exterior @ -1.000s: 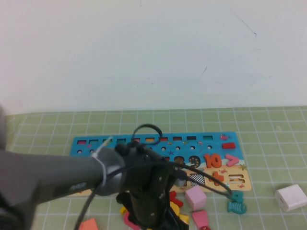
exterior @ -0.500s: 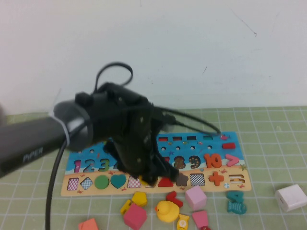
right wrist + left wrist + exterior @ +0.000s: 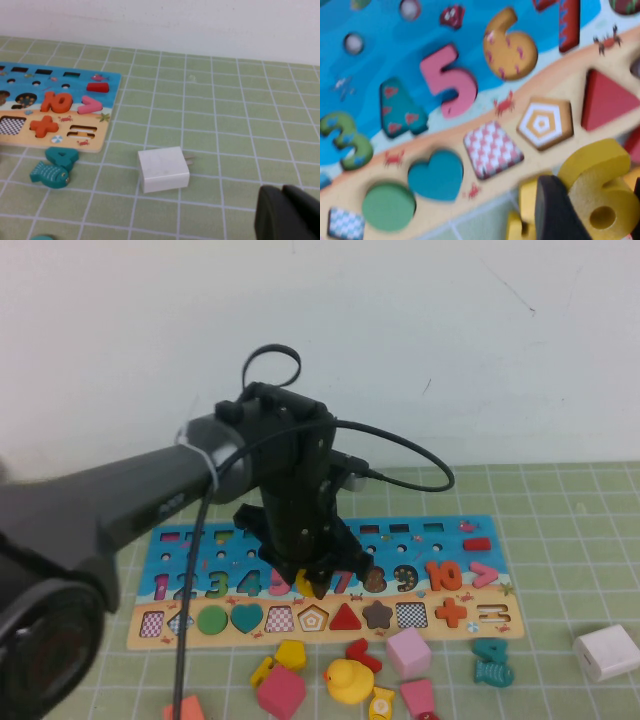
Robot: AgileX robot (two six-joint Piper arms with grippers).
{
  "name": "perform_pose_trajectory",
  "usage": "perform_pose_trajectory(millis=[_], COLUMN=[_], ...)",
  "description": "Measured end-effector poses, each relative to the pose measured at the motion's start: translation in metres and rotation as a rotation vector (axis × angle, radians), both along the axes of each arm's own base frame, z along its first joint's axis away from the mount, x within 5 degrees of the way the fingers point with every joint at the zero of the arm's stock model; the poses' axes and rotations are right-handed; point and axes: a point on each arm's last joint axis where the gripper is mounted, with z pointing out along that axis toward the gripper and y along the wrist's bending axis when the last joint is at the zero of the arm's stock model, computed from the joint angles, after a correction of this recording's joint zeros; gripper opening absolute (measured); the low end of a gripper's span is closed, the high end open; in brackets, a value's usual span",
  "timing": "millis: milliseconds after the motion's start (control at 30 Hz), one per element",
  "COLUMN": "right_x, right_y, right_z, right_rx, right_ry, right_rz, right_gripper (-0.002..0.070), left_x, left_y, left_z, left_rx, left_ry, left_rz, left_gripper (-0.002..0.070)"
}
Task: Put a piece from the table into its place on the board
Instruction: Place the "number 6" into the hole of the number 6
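My left gripper (image 3: 314, 586) hangs over the middle of the board (image 3: 440, 540), between the pink 5 and the red 7. It is shut on the piece (image 3: 602, 187), a bright yellow numeral 6, which shows as a yellow bit (image 3: 305, 584) under the fingers. In the left wrist view the 6 sits between a dark finger (image 3: 552, 210) and one at the frame's edge. The board's 6-shaped recess (image 3: 511, 47) lies bare beside the 5 (image 3: 447, 80). My right gripper (image 3: 287, 215) is shut over the green mat, away from the board (image 3: 60, 80).
Loose pieces lie in front of the board: a yellow duck (image 3: 348, 680), pink blocks (image 3: 408, 652), a yellow block (image 3: 290, 653) and a teal fish (image 3: 492, 662). A white plug adapter (image 3: 606, 652) sits at the right, close to my right gripper.
The left arm has lifted from the loose pieces in front of the board and swung out over the board, to its numeral row, with the yellow 6 in its fingers.
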Motion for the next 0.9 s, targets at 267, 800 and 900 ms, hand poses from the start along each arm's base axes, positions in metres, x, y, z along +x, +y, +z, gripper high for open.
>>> perform_pose_trajectory(millis=[267,800,900], right_x=[0.0,0.0,0.0], right_y=[0.0,0.0,0.0], right_z=[0.0,0.0,0.0], right_rx=[0.0,0.0,0.0], right_ry=[0.0,0.0,0.0], right_rz=[0.0,0.0,0.0], right_gripper=[-0.0001,-0.0001,-0.0001], left_x=[0.029,0.05,0.05], left_y=[-0.005,-0.007,-0.007], left_z=[-0.03,-0.052,-0.052], left_rx=[-0.008,-0.048,-0.048], left_ry=[0.017,-0.045,-0.045], left_rz=[0.039,0.069,0.069], left_gripper=[0.0265,0.0265,0.0265])
